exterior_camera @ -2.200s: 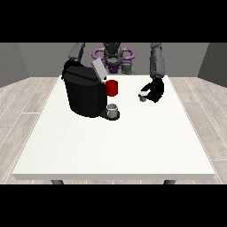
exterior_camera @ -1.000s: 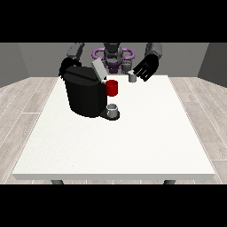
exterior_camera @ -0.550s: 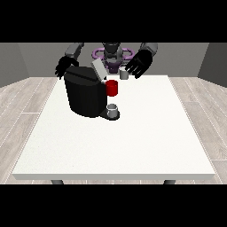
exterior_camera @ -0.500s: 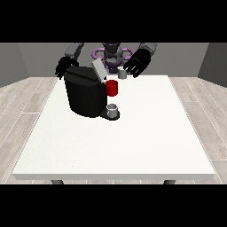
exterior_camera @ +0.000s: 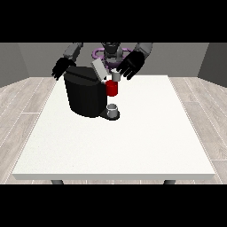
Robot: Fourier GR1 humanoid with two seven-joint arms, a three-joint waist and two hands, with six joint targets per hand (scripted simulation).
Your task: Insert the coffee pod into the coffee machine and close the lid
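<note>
Upper left of the frame: the black hand at the view's left (exterior_camera: 62,68) hangs behind the top rear corner of the machine, fingers pointing down and loosely spread, holding nothing; looks relaxed and open.

Centre left, on the large white table (exterior_camera: 133,142): the boxy black coffee machine (exterior_camera: 85,92) with its flat grey lid (exterior_camera: 99,69) tilted up and open. On its front sits a red cylindrical pod holder (exterior_camera: 112,88), and below that a small grey cup (exterior_camera: 113,110) on the drip base.

Just right of the lid, upper centre: the small grey cylindrical coffee pod (exterior_camera: 116,76) sits directly above the red holder, at the fingertips of the black hand at the view's right (exterior_camera: 131,65). Fingers curl down round the pod, so I read it as pinched. Whether the pod already touches the holder, cannot tell.

Handling judgement: the pod is likely light, rigid and smooth-sided, so it could slip or tip if pinched off-centre. Best hold is across the side wall near the top rim, keeping the axis upright so it drops straight into the holder. The lid is probably a stiff hinged flap; pushing down on its raised free edge should close it once the pod is seated. The machine looks heavy enough not to shift.
</note>
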